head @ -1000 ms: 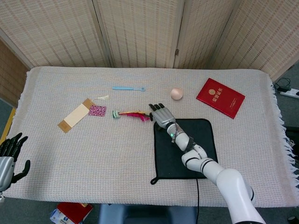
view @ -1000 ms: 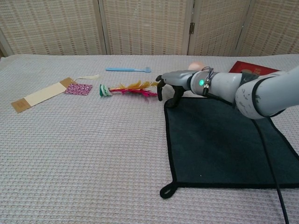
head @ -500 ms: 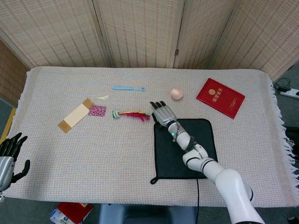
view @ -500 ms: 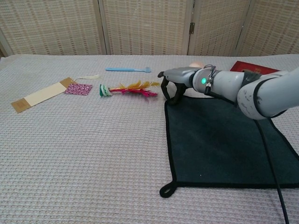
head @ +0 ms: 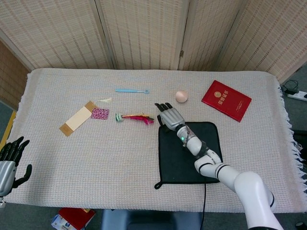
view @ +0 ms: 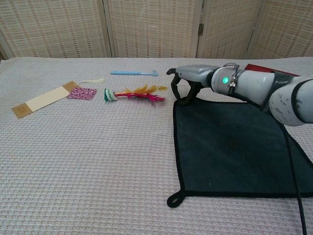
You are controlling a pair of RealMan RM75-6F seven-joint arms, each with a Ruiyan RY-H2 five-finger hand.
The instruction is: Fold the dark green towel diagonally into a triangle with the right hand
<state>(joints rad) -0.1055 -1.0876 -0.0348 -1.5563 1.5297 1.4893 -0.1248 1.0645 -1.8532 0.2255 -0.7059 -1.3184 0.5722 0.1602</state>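
Left hand: my left hand (head: 10, 160) sits at the near left edge of the table, dark fingers spread apart, holding nothing; it shows only in the head view.
Table cover: a pale, coarse woven cloth (head: 96, 158) spans the whole table, with a fringe down its right edge.
Paper strip: a flat tan and cream card strip (head: 76, 118) lies slanted at the far left; I also see it in the chest view (view: 43, 101).
Patterned patch: a small square of pink speckled fabric (head: 100, 113) touches the strip's far end.
Blue stick: a thin, light blue plastic stick (head: 132, 90) lies across the far side.
Feather toy: a shuttlecock-like piece with a green and white base and red and yellow feathers (head: 135, 117) lies just left of my right hand; chest view (view: 134, 93).
Right hand: my right hand (view: 188, 83) hangs over the towel's far left corner, metal palm down, dark fingers (view: 185, 97) curled downward to the corner. I cannot tell whether they have pinched the cloth. Head view (head: 169, 115).
Dark green towel: the dark green towel (head: 189, 155) lies flat and square, right of centre on the near side, a soft matte cloth with a stitched border and a small hanging loop at its near left corner; chest view (view: 234, 156).
Ball: a small, smooth peach ball (head: 181, 96) rests beyond the towel.
Red booklet: a flat red booklet (head: 226, 100) with a gold emblem lies tilted at the far right.
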